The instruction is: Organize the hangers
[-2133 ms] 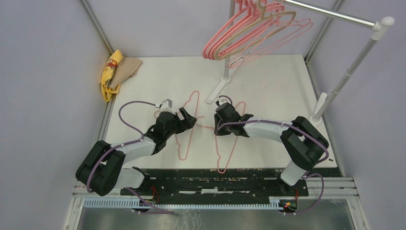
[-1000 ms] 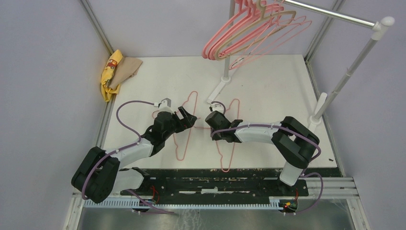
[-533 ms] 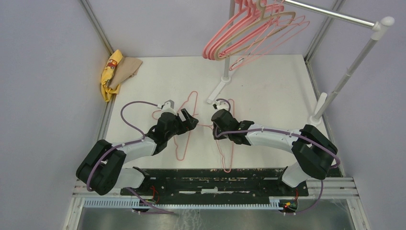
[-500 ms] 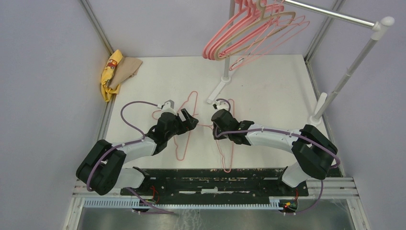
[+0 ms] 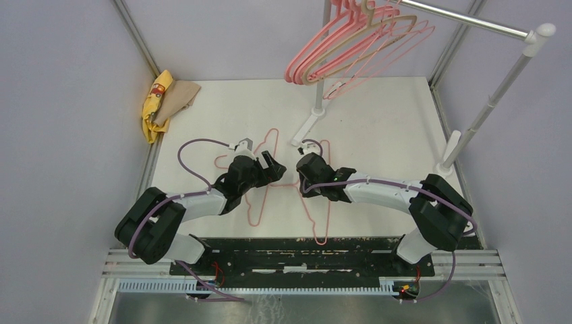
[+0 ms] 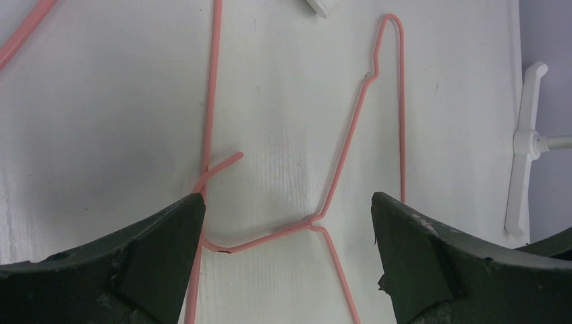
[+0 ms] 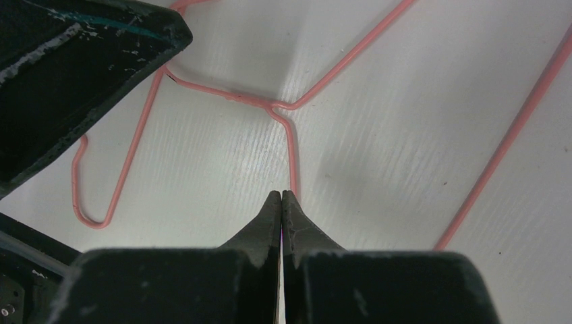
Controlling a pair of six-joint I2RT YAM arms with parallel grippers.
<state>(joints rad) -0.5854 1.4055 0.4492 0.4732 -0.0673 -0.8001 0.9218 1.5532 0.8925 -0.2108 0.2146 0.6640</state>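
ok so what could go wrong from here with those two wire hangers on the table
1. The hook of the right wire hanger looks caught around the left wire hanger, so lifting either may drag both.
2. The left tool and right tool sit close together over that spot and could bump.

The right gripper [image 7: 281,197] has been moved a little nearer, and the left gripper [image 6: 287,202] has been brought slightly right. The gap between them has been made small. The right hanger [image 7: 291,155] has been turned on the table: its far end is shifted left, its near tip right.
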